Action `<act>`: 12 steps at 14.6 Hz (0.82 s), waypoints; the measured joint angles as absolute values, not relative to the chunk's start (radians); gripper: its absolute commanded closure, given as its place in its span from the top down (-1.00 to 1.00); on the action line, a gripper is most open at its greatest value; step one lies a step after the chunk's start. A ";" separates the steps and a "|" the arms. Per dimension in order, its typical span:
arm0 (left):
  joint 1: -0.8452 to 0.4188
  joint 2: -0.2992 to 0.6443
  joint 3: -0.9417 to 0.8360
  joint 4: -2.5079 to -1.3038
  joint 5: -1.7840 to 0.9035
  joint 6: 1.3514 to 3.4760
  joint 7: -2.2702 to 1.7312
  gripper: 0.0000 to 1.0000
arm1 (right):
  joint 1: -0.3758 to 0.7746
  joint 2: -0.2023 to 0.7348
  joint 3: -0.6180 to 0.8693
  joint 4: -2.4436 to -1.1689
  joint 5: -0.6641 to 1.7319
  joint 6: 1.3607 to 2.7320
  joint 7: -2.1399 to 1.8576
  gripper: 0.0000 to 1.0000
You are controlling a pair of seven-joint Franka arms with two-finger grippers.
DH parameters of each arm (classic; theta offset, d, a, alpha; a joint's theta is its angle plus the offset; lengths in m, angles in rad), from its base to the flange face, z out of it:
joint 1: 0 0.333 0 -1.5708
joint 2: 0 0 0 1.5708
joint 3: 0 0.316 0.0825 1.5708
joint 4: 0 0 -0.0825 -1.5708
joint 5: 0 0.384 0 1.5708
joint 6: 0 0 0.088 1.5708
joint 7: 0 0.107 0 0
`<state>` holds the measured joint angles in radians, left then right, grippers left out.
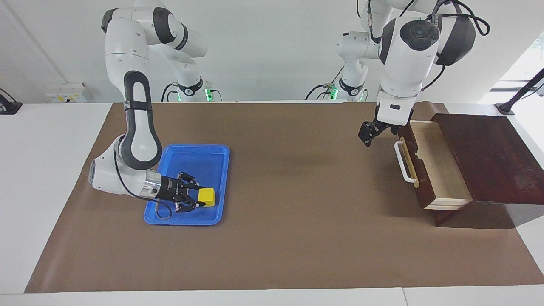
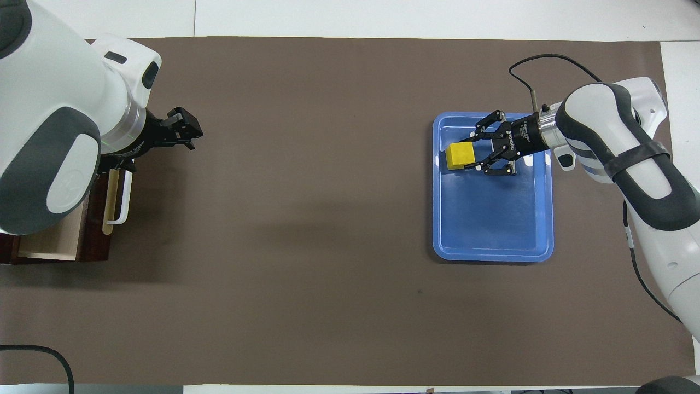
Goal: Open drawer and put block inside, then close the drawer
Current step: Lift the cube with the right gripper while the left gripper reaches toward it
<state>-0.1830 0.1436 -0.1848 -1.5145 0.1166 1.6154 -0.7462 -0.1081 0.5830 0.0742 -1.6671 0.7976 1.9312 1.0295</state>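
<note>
The small yellow block (image 1: 207, 196) (image 2: 459, 156) lies in a flat blue tray (image 1: 199, 157) (image 2: 492, 219) toward the right arm's end of the table. My right gripper (image 1: 200, 197) (image 2: 474, 153) lies low and slanted in the tray, its fingertips shut on the block's two sides. The dark reddish-brown drawer (image 1: 440, 170) (image 2: 49, 243) stands pulled out at the left arm's end. Its pale wood inside holds nothing, and its white bar handle (image 1: 403, 163) (image 2: 123, 197) faces the middle of the table. My left gripper (image 1: 366, 136) (image 2: 183, 127) hangs open in the air beside the handle, apart from it.
The wedge-like dark wooden box (image 1: 488, 157) that houses the drawer sits at the table's edge. A brown mat (image 1: 297, 212) covers the table between tray and drawer. The left arm's big wrist hides most of the box in the overhead view.
</note>
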 measured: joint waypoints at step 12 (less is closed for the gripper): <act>-0.271 0.148 -0.187 -1.497 0.015 1.639 -1.433 1.00 | -0.027 0.503 0.088 -1.467 0.759 1.849 1.259 -1.00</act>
<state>-0.2708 0.1476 -0.1873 -1.4970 0.0152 1.6390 -1.4330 -0.0275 0.5027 0.0877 -1.4672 0.7586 1.8488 1.2595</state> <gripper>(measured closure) 0.000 0.449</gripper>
